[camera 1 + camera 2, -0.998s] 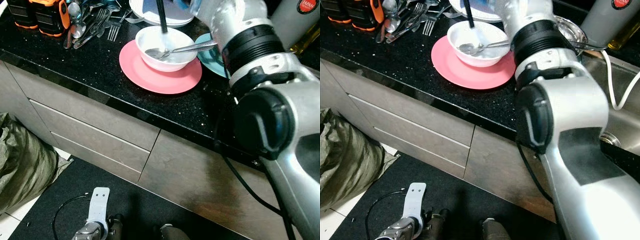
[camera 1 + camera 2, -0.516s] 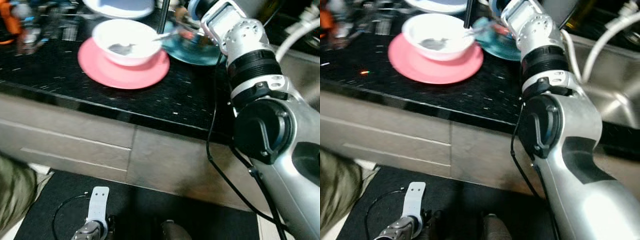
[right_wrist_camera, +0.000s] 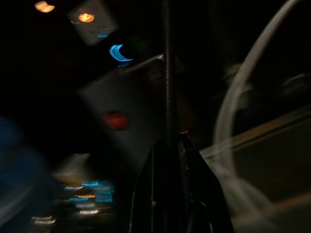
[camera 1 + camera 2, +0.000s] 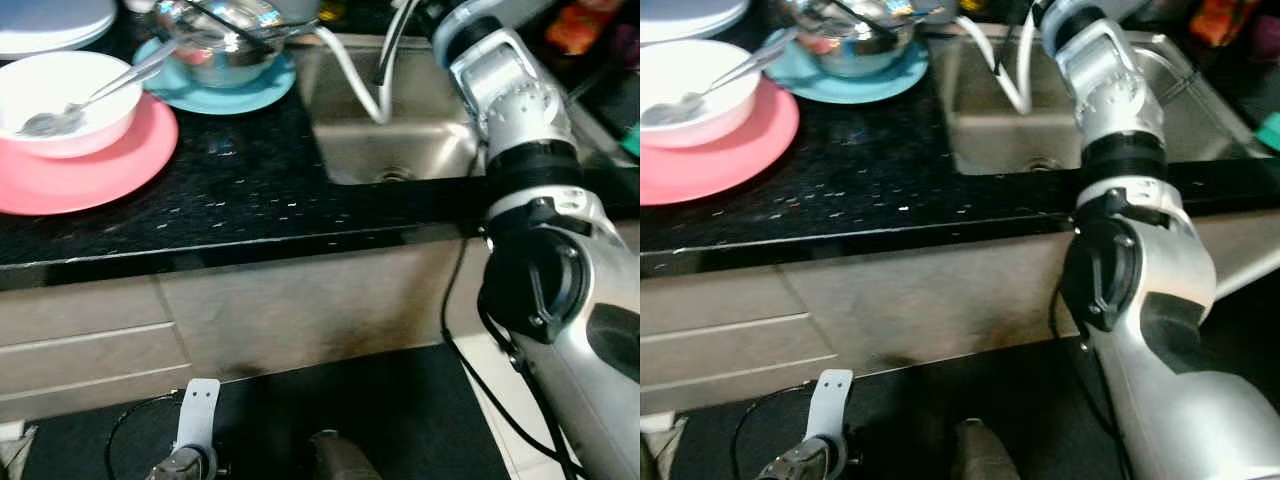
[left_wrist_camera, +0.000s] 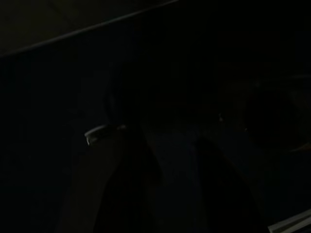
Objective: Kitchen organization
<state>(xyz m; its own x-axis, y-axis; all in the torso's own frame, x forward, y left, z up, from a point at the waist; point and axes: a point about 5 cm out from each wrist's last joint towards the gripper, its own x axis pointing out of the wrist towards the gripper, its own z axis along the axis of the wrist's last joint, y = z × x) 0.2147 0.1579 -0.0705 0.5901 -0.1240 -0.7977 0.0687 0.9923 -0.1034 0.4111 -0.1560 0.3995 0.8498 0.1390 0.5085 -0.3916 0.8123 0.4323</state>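
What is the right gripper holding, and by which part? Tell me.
The right gripper pinches a thin black stick near one end, between its fingertips.

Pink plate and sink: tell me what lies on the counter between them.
Between the pink plate and the sink lies bare black counter. Behind that stretch, a blue plate holds a steel bowl. Both eye views show it.

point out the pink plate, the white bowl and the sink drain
pink plate [image 4: 110, 165], left eye view, on its bare rim right of the bowl
white bowl [image 4: 95, 122], left eye view, on its outer wall
sink drain [image 4: 388, 174], left eye view, on the drain at the basin's floor
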